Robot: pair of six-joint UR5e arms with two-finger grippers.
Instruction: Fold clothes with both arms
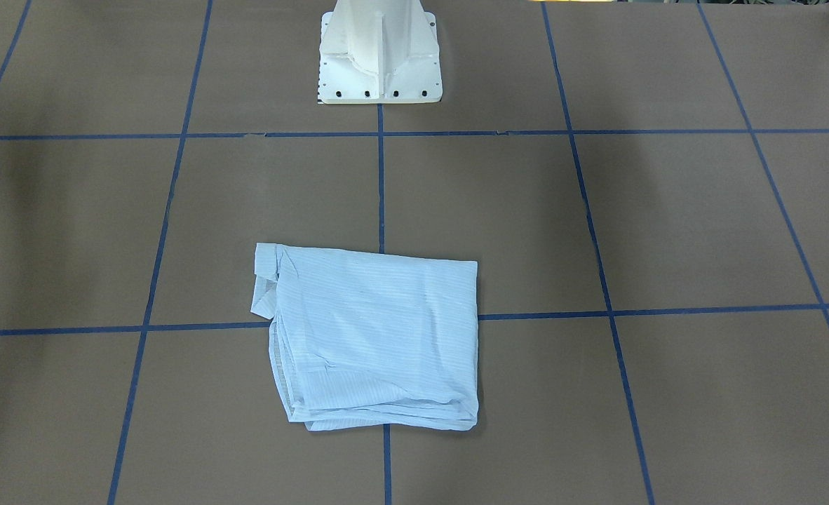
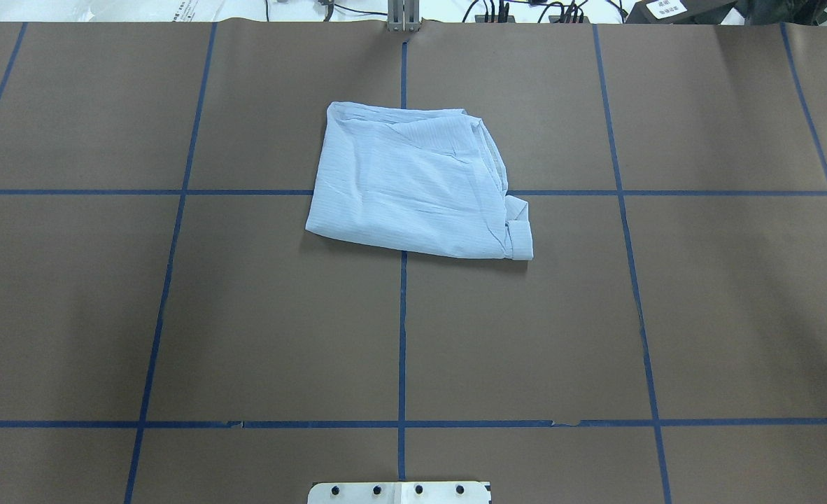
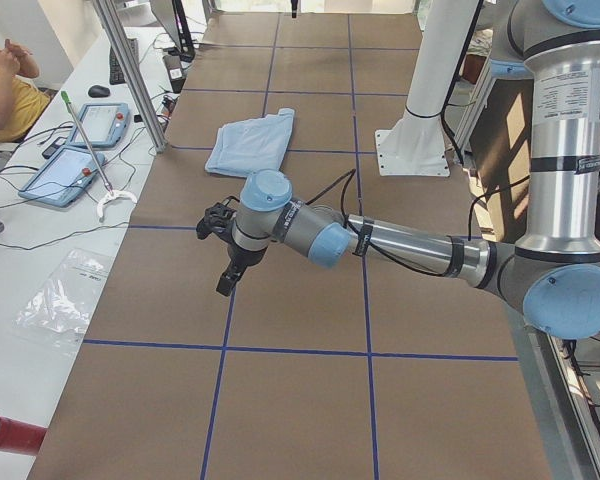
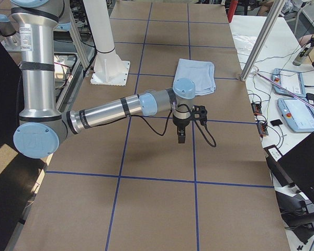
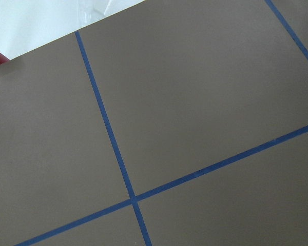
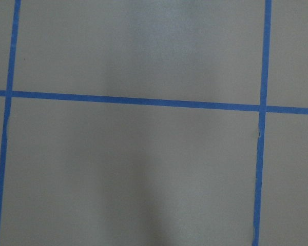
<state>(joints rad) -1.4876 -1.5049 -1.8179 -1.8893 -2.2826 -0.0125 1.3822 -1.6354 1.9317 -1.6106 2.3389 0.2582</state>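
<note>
The white pedestal base is standing at the near edge of the brown table, which is carrying a blue tape grid. The left arm and right arm are reaching high over opposite sides of the table. The left gripper and right gripper are pointing downward; whether their fingers are released or clenched cannot be told. Farther out, the folded pale-blue shirt is lying flat across the centre tape line, well apart from both grippers. A cuff is protruding at the shirt's corner on the robot's right.
</note>
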